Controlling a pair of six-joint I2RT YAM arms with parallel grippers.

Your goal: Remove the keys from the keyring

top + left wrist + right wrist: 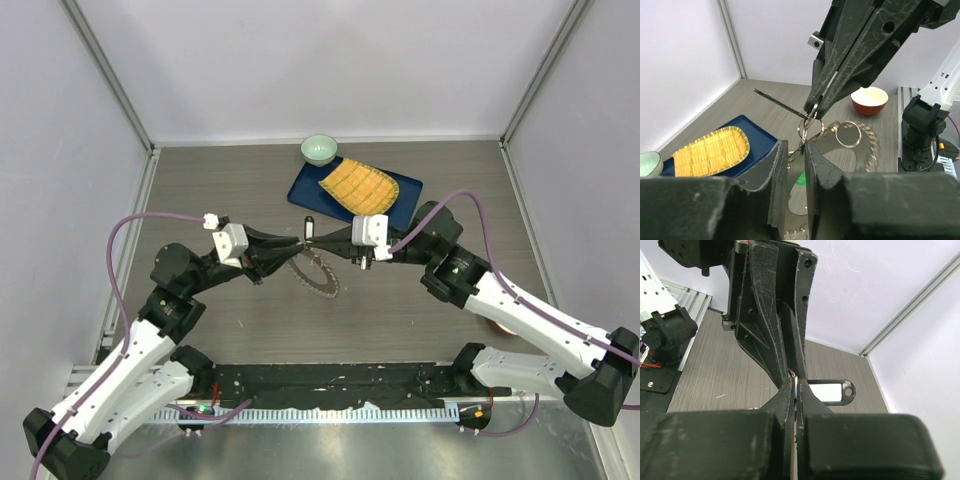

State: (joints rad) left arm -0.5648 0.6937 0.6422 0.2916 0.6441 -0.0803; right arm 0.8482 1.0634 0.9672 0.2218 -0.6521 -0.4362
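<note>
The left hand, fingers nearly together, clamped the small metal keyring, with a large flat tooth-edged ring hanging from it, over the middle of the grey bench, seemingly to steady it. The right hand, pinched fully shut opposite, apparently nipped a small thin metal ring at the top, probably to work it free. A black-framed tag stuck out toward the far side.

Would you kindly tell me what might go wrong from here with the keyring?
The right pincer nips only a thin bit of metal at the keyring, so it may slip when pulling. The left pincer sits tip to tip with it, so they could collide. The hanging ring may snag.
</note>
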